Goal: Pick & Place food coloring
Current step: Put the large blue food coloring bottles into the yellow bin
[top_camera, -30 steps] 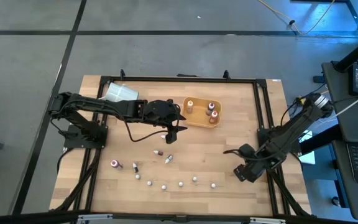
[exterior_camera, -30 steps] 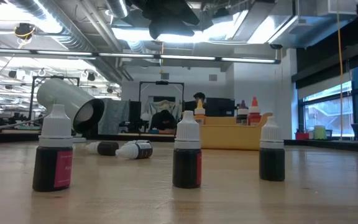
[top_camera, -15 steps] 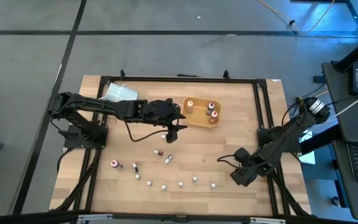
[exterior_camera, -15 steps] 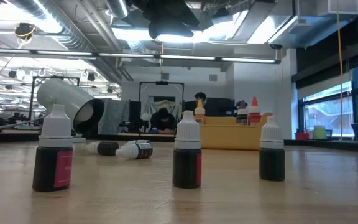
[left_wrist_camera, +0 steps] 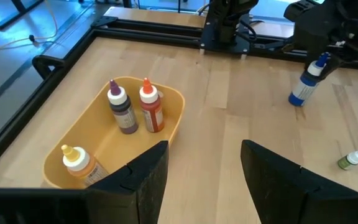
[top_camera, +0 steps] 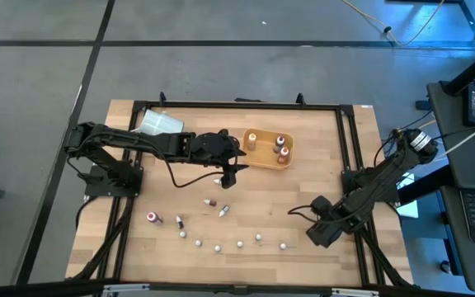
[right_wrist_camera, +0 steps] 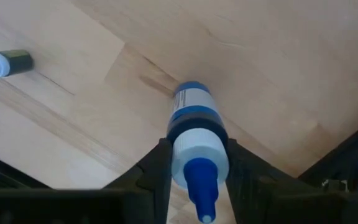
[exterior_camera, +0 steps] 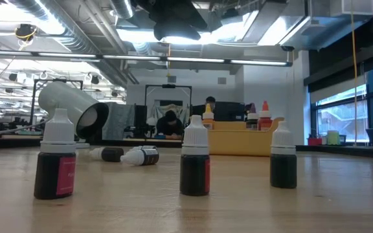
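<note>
Left gripper: over the table's middle, just beside the tray, fingers spread with nothing between them.
Tray: tan-orange, holds 3 upright bottles.
Loose bottles: 1 row stands near the table's front edge; a few more lie behind it.
Right gripper: low at the table's right side, fingers pinching a blue-capped bottle at both sides.
</note>
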Action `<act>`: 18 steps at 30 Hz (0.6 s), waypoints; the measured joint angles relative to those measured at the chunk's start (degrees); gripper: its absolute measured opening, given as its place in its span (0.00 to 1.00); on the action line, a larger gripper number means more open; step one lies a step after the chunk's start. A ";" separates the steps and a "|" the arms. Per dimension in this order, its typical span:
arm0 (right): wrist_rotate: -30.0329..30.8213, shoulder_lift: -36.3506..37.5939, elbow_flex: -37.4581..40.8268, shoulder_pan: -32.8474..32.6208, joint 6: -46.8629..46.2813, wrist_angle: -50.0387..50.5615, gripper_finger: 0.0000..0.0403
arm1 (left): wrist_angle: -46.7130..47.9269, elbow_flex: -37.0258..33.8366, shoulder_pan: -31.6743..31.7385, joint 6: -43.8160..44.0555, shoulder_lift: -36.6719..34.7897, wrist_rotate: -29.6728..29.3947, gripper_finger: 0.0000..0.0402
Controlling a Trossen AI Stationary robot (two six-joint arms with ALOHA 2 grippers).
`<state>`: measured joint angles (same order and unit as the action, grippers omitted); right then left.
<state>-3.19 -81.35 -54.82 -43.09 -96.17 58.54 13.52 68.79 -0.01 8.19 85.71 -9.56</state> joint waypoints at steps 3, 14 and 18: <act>0.07 0.54 -3.12 0.07 1.99 1.44 0.31 | -0.02 0.00 0.00 0.00 0.00 0.00 0.49; 10.15 0.54 -24.28 11.69 21.13 21.51 0.31 | 0.78 0.01 0.00 0.03 0.00 0.72 0.48; 13.55 0.57 -30.57 20.08 35.17 24.39 0.31 | 1.06 0.00 0.00 0.15 0.00 2.12 0.48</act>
<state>10.36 -80.78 -85.39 -23.01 -61.00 82.92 14.58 68.79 -0.01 8.34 85.71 -7.44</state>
